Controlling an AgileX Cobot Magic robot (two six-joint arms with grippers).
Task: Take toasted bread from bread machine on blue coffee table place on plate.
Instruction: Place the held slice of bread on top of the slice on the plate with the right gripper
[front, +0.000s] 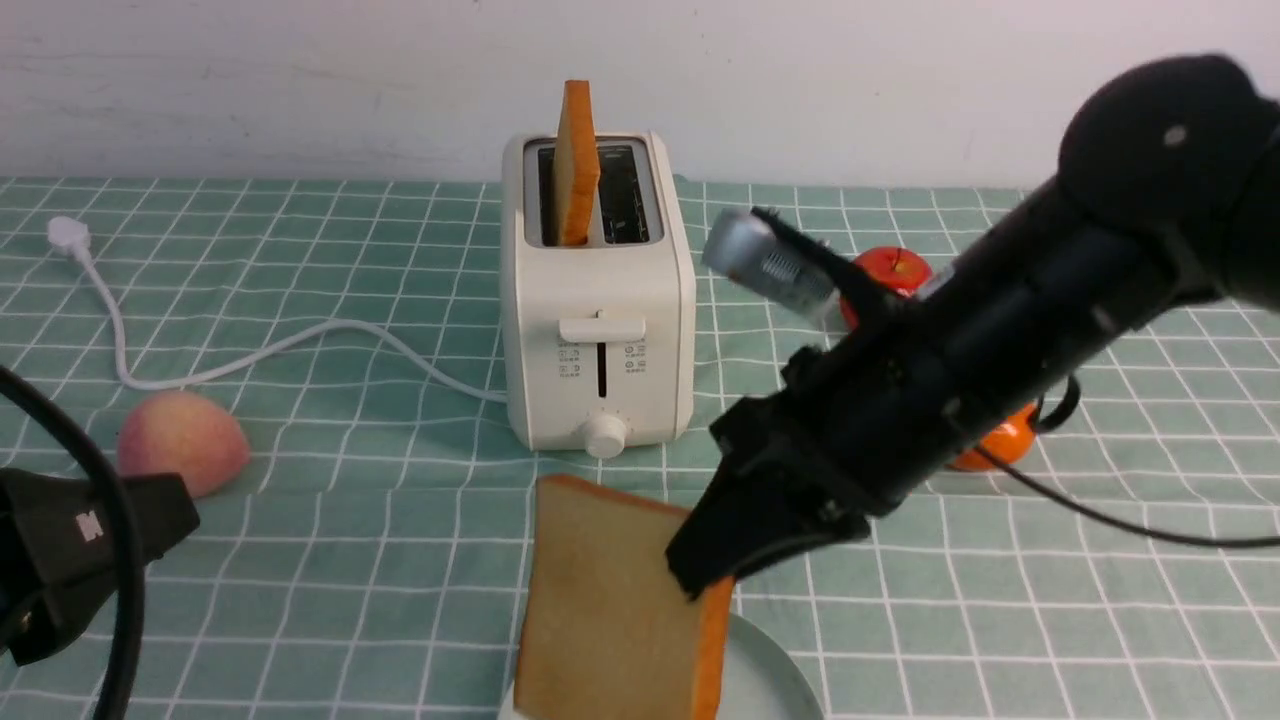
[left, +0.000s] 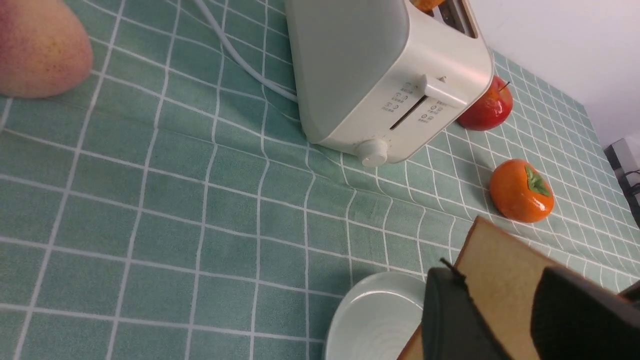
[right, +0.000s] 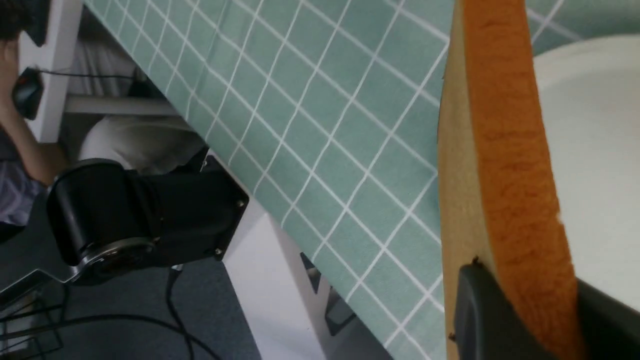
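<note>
My right pincer (front: 700, 575) pinches a toast slice (front: 600, 610) over the near plate (front: 775, 675); my left pincer (front: 100, 540) is partly spread.

Cream bread machine (front: 597, 300) with one toast slice (front: 577, 160) upright in its slot. In front of it, the right gripper (front: 700, 580) pinches a second toast slice (front: 600, 610) over the plate (front: 775, 685).

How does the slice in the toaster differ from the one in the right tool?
The toaster slice stands upright in the left slot of the bread machine; the held slice leans over the plate. The toaster slice is untouched; the held slice is pinched at its edge by the right tool. Both are tan with orange-brown crust.
</note>
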